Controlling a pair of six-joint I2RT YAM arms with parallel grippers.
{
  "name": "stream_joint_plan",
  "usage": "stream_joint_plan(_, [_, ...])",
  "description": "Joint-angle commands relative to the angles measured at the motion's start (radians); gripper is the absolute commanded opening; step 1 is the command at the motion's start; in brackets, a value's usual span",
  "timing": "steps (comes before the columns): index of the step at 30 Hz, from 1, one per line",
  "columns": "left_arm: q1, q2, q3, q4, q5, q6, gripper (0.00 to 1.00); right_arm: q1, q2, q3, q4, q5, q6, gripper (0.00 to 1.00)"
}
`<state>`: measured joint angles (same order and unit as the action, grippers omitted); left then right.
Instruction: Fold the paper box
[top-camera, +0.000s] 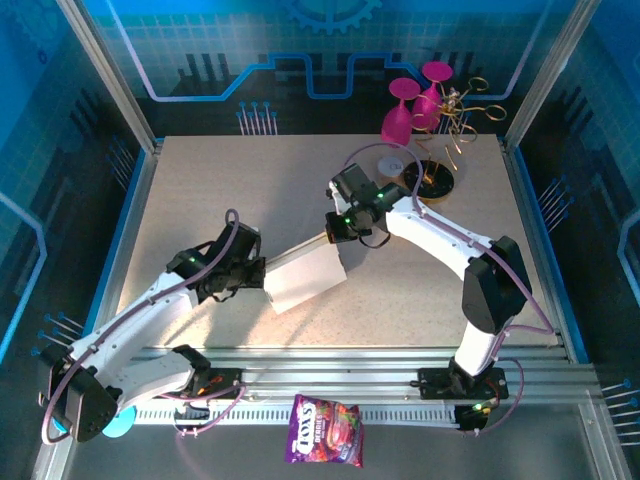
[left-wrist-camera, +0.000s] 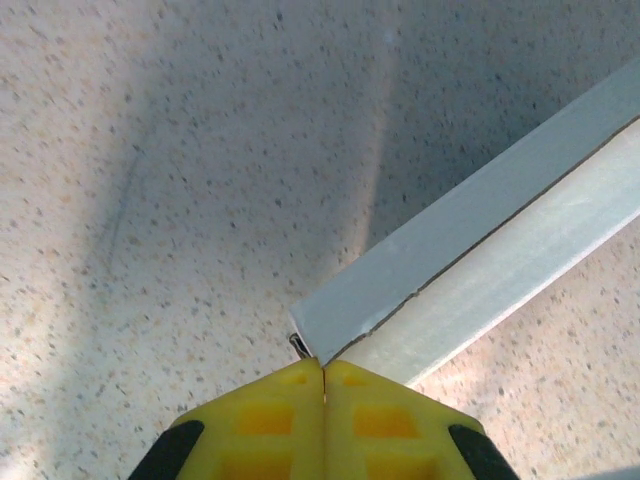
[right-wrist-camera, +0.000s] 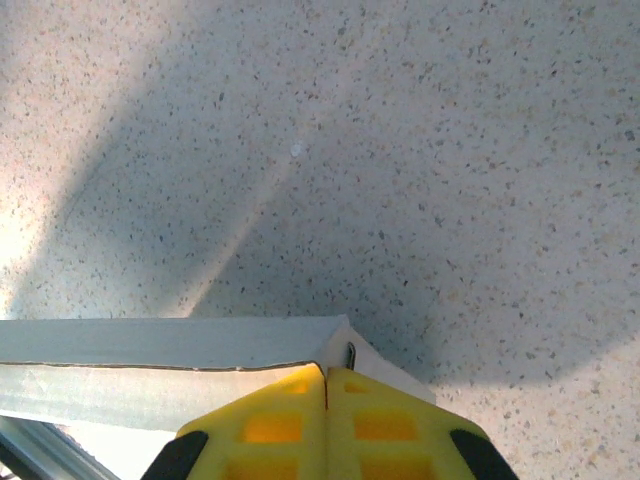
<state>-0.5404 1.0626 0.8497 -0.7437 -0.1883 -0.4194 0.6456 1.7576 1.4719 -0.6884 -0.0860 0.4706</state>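
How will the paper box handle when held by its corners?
Probably light and floppy: the paper box is thin, partly folded cardboard. Pinched at corners by the left gripper and right gripper, it may sag or twist between them.

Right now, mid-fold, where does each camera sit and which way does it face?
Top external: fixed above and behind the arm bases, looking down at the speckled beige table; both arms show, with the left gripper and right gripper at opposite ends of the partly folded white cardboard paper box.
Left wrist: on the left arm, looking past its shut yellow fingers at a box corner.
Right wrist: on the right arm, its yellow fingers shut at another corner.
Shared: both wrist views show the box's edge and the table.
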Motion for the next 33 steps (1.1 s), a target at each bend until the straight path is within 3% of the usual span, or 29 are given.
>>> stream_joint_plan(1, [-0.017, 0.019, 0.015, 0.115, -0.095, -0.003, 0.00, -0.007, -0.008, 0.001, 0.083, -0.079, -0.006, 0.00])
stream_joint_plan(10, [-0.032, 0.089, 0.032, 0.192, -0.261, 0.034, 0.00, -0.030, 0.043, -0.016, 0.212, -0.127, -0.039, 0.00])
stream_joint_plan(17, [-0.097, 0.119, 0.034, 0.189, -0.367, 0.018, 0.00, -0.040, 0.030, -0.066, 0.242, -0.127, -0.052, 0.00])
stream_joint_plan(20, [-0.140, 0.134, 0.037, 0.168, -0.419, 0.001, 0.00, -0.041, 0.000, -0.096, 0.245, -0.128, -0.043, 0.07])
stream_joint_plan(26, [-0.208, 0.164, 0.044, 0.115, -0.511, -0.069, 0.00, -0.040, -0.103, -0.149, 0.230, -0.124, 0.039, 0.30])
stream_joint_plan(33, [-0.237, 0.187, 0.047, 0.097, -0.558, -0.127, 0.00, -0.047, -0.222, -0.245, 0.230, -0.138, 0.202, 0.43])
